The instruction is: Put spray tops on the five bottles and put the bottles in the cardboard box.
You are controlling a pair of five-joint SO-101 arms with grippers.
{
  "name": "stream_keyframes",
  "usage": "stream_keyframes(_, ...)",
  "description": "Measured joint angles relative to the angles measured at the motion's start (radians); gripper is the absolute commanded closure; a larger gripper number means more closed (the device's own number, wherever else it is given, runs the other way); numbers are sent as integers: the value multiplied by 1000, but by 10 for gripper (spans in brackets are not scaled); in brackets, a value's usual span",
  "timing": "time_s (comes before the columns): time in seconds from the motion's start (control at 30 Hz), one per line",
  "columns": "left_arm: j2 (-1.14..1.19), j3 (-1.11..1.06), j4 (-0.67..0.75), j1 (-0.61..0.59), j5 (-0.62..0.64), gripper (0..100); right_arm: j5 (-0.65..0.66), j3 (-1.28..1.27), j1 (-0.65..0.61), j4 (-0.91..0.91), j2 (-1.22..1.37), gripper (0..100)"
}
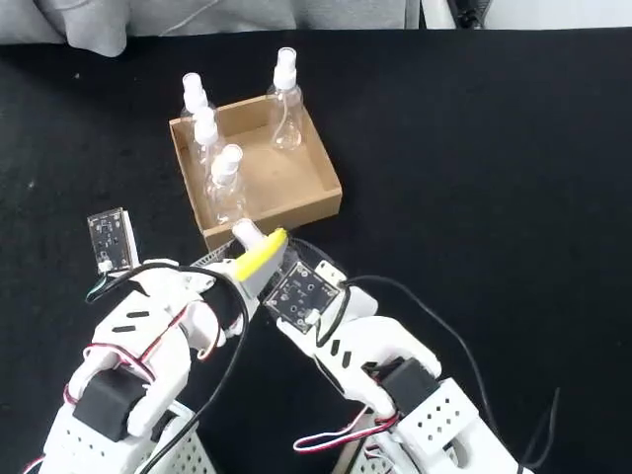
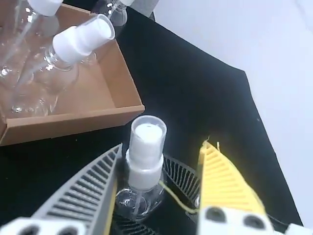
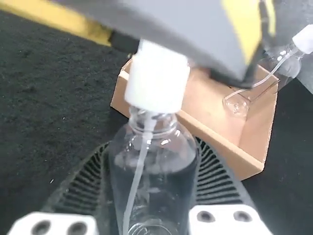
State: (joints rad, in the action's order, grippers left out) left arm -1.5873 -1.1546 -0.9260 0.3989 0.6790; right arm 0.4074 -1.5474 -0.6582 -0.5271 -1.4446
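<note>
A black cloth (image 1: 474, 148) covers the table, with grey fabric (image 1: 89, 20) at its far edge. The right gripper (image 3: 151, 147) clamps a bottle (image 3: 151, 186) just beside the cardboard box (image 1: 281, 215). The left gripper (image 2: 162, 147) stands wide around the spray top (image 2: 145, 142). Four other bottles (image 1: 227, 183) stand inside the box.

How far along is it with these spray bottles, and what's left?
Done: four clear plastic bottles with white spray tops stand in the brown cardboard box. In hand: the right gripper clamps the fifth bottle, its white spray top sitting between the left gripper's open fingers. Left: seat that top if needed, then box this bottle.
</note>
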Motion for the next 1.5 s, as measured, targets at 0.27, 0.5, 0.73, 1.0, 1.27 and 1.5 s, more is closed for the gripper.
stream_keyframes(0.27, -49, 25, 0, 0, 0, 773, -3, 0, 0, 3, 0, 903)
stream_keyframes(0.5, -212, 25, 0, -64, 0, 773, -3, 0, 0, 3, 0, 900)
stream_keyframes(0.73, -235, 5, 5, -143, 0, 773, -3, 0, 0, 3, 0, 900)
stream_keyframes(1.0, -235, 5, 5, -276, 0, 773, -164, 0, 0, 3, 0, 899)
stream_keyframes(1.27, -233, -78, 21, -371, 0, 773, -184, 0, 0, 77, 0, 899)
stream_keyframes(1.5, -224, -249, 209, -379, 0, 773, -184, 0, 0, 124, 0, 899)
